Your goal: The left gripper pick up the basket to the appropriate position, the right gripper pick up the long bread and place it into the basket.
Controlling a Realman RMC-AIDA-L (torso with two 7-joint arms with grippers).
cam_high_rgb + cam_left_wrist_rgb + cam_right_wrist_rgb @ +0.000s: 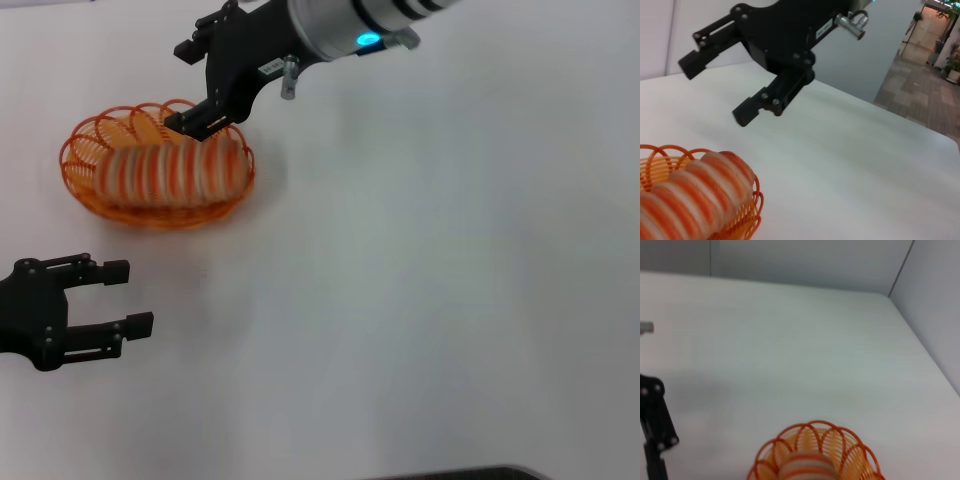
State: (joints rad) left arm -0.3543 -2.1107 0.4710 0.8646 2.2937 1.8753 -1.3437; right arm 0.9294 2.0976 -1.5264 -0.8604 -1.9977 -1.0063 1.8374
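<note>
Head view: long bread point(172, 173) lies lengthwise inside the basket point(85, 183), which sits on the white table point(420, 300) at the far left. Right hand point(196, 85) hangs over the basket's far right edge, fingers spread, holding nothing, clear of the bread in the left wrist view point(715, 82). Left hand point(118, 296) is parked near the table edge, well apart from the basket, released and empty.

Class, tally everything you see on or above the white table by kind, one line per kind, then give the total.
Grippers: 2, the left gripper and the right gripper, both open and empty
Baskets: 1, the basket
Bread: 1, the long bread, lying in the basket
Total: 4
</note>
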